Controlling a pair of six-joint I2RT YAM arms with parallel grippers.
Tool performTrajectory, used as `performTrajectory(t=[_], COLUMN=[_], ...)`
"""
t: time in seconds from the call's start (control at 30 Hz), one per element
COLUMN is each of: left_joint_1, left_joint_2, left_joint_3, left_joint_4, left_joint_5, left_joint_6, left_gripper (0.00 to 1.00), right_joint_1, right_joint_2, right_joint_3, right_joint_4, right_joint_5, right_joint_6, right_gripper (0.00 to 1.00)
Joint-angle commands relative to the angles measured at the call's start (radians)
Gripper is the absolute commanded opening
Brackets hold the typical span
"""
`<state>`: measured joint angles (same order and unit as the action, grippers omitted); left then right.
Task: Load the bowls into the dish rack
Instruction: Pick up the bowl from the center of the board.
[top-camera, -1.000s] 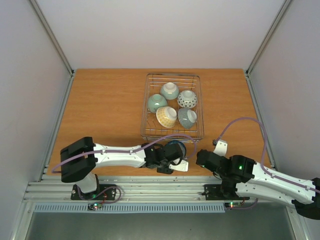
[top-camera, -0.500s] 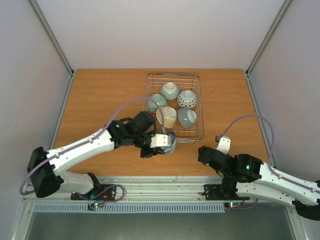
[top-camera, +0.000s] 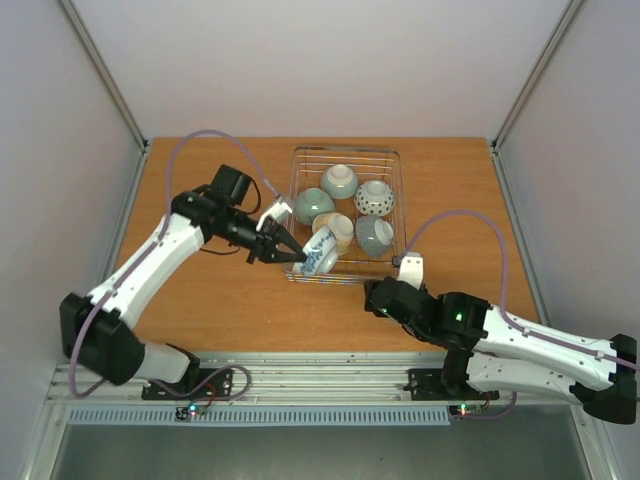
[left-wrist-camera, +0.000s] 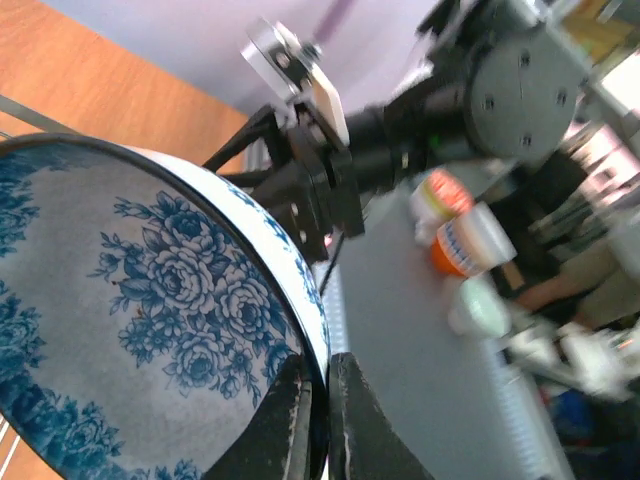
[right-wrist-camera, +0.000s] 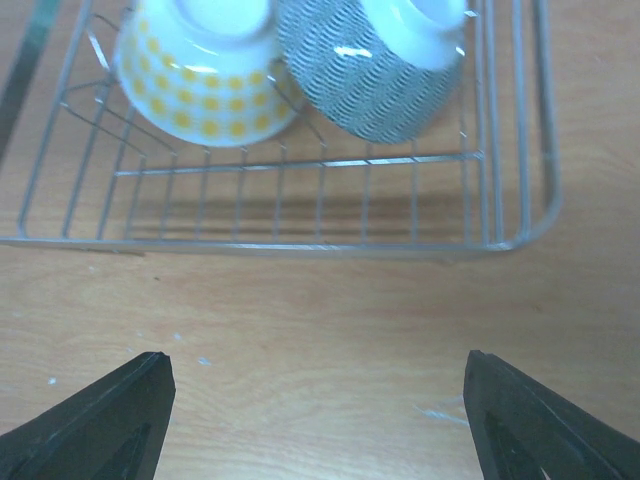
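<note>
Left arm holds a blue flower bowl at the rack's near edge

The wooden surface (top-camera: 210, 300) sits inside pale walls, with a wire dish rack (top-camera: 395, 165) toward the back holding five upside-down bowls. The left arm reaches up from the left, its fingers (top-camera: 291, 254) pinched tight on the rim of the blue flower bowl (top-camera: 318, 251), tipped over the rack's near left corner. The right arm lies low along the front, its fingers (top-camera: 374, 297) spread wide and holding nothing, just in front of the rack
</note>
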<state>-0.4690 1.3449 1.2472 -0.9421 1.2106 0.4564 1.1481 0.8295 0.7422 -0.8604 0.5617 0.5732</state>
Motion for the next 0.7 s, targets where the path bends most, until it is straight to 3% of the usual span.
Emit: performTrajectory(t=[0.0,0.1,0.13,0.2,0.43,0.67], left_joint_1=[0.109,0.139,0.139,0.140,0.141,0.140], left_joint_2=[0.149,0.283,0.333,0.395,0.407,0.385], left_joint_3=[0.087,0.189,0.236,0.285,0.272,0.262], left_joint_4=[-0.207,-0.586,-0.758,-0.857,-0.860,-0.859], left_joint_5=[0.356,0.357,0.344,0.345,0.343,0.337], left_joint_6=[0.071,0.358,0.562,0.726,0.750,0.745], left_gripper=[0.00,0.00,0.00,0.01,0.01,0.00], right_joint_1=[-0.005,-0.005,-0.005,-0.005,-0.008,-0.051], right_joint_2=[0.050,0.088,0.098,0.112,0.140,0.179], right_joint_3=[0.066,0.090,0.092,0.091,0.056,0.069], right_joint_4=[0.169,0.237,0.265,0.333,0.537,0.583], right_joint_5=[0.042,0.041,0.036,0.025,-0.010,-0.101], right_joint_6=[-0.150,-0.214,-0.235,-0.275,-0.408,-0.423], right_gripper=[0.81,0.81,0.82,0.83,0.86,0.88])
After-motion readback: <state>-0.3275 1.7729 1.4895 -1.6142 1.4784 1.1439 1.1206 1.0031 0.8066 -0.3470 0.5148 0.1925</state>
